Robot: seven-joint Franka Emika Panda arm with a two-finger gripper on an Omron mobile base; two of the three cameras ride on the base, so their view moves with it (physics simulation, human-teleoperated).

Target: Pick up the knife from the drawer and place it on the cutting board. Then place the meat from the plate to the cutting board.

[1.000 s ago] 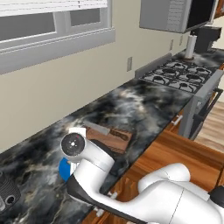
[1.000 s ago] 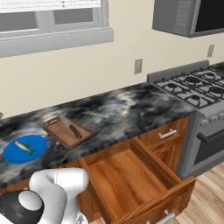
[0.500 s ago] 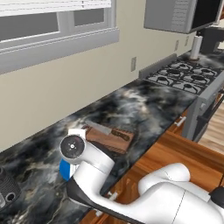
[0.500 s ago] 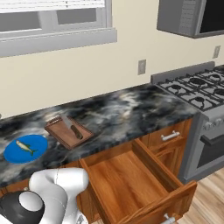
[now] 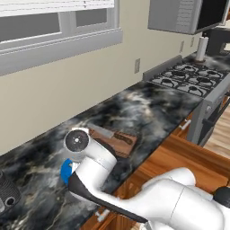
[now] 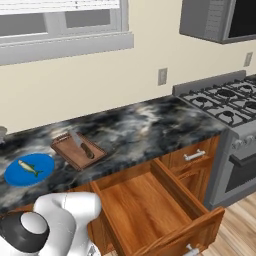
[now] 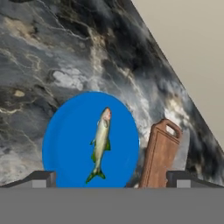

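Knife lies flat on the cutting board, blade toward the wall, dark handle toward the counter's front edge; in the left base view the knife runs lengthwise along the board, grey blade to the left, handle to the right. Meat, the small fish, sits abt mid-plate on the blue plate, just left of the board, both on the dark marbled counter. Hand view looks down on the plate w/ the fish lying across its centre, head toward the top of that view, tail toward the bottom; board's handle tab w/ its hole is just beside the plate's rim on the right. Gripper hovers above the plate, two dark fingertips spread wide at either side of the view's bottom, nothing between them. Drawer below the counter is pulled out, to the right of the board; its wooden floor is bare where visible. Stove w/ black burner grates stands at the far right, window on the wall above the counter.
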